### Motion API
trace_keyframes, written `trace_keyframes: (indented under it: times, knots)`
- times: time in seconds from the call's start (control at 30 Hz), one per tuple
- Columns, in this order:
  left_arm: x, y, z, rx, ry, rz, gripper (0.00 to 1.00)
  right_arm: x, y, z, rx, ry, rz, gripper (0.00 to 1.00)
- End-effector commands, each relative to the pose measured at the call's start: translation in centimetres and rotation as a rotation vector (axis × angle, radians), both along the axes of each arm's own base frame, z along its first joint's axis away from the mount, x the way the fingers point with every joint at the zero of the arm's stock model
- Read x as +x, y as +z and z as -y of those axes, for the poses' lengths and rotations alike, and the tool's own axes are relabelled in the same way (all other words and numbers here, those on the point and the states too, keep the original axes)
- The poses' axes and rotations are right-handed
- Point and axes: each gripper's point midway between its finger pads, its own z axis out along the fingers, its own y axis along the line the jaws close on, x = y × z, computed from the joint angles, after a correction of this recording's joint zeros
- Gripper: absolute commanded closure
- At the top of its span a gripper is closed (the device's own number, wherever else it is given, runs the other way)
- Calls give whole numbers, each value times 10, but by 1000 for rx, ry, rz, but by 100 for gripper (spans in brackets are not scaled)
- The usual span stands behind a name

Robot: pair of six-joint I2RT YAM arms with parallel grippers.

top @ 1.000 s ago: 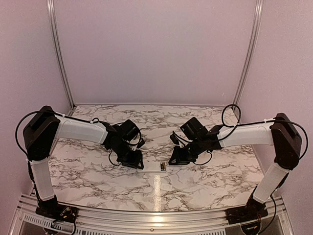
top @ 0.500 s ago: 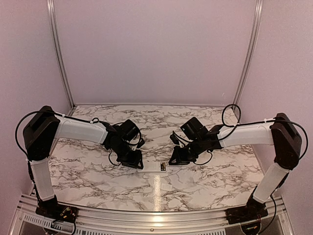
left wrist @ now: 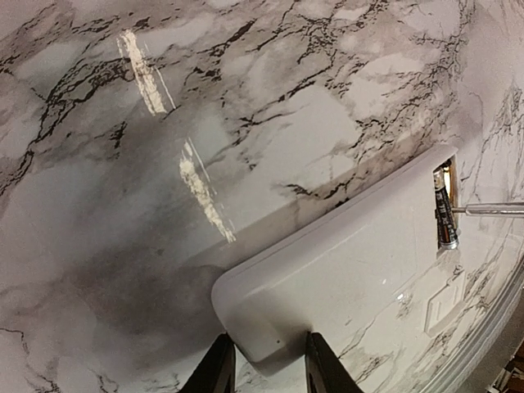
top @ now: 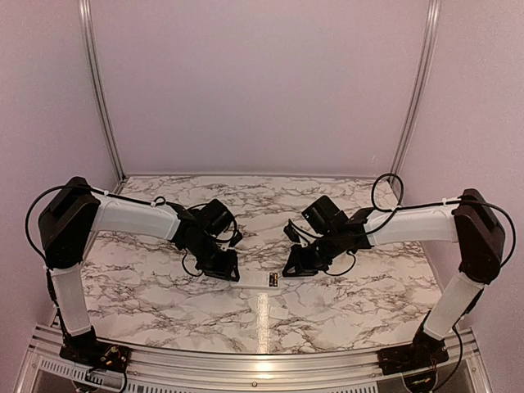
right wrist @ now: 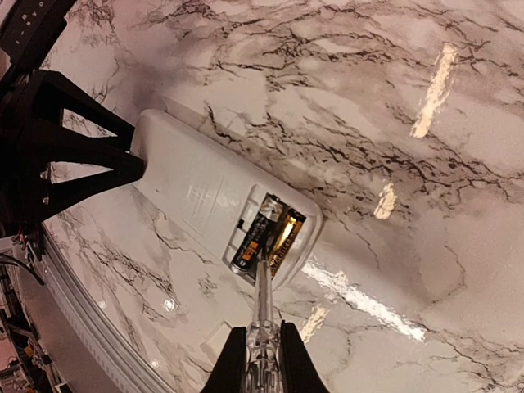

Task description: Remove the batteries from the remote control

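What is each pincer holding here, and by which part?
Left pincer grips the remote control by one short end. Right pincer holds the slim tool by its handle, tip at the batteries.

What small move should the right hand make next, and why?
Probably lever the tool tip gently upward. The right hand grips the tool, and its tip sits between the two batteries. Both batteries lie inside the remote control, and the left hand pinches the opposite end to steady it.

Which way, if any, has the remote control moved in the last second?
No. In the top view the remote control sits in the same place above the glare streak on the table.
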Motion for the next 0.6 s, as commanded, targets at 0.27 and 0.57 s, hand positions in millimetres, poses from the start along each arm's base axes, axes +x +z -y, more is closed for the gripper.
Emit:
trace_keyframes:
  times: [0.27,0.57]
  knots:
    - [-3,-17,-3,54,-28,6,70,-13,-16,11,-57,15,-62,100]
    - [-3,-16,-4,51,-16,10,70,-13,-8,12,-36,31,-61,100]
